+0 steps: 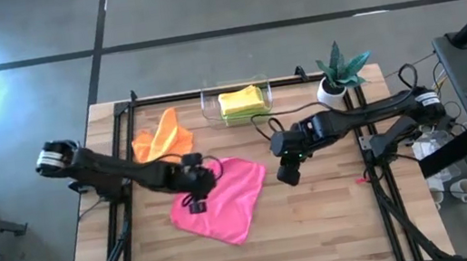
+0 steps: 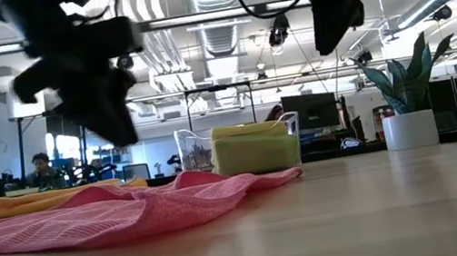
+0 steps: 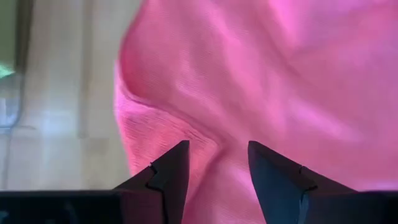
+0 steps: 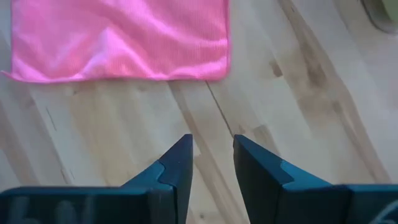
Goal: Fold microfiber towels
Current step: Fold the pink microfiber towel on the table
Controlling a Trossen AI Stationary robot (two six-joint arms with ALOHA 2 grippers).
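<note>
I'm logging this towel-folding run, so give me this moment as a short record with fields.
pink towel: spread flat, rumpled, mid-table
orange towel: crumpled, behind the pink one
clear bin: at the back edge, holding folded yellow towel on a green one
left pincer: open, over the pink towel
right pincer: open, over bare wood beside the pink towel
potted plant: back right
</note>
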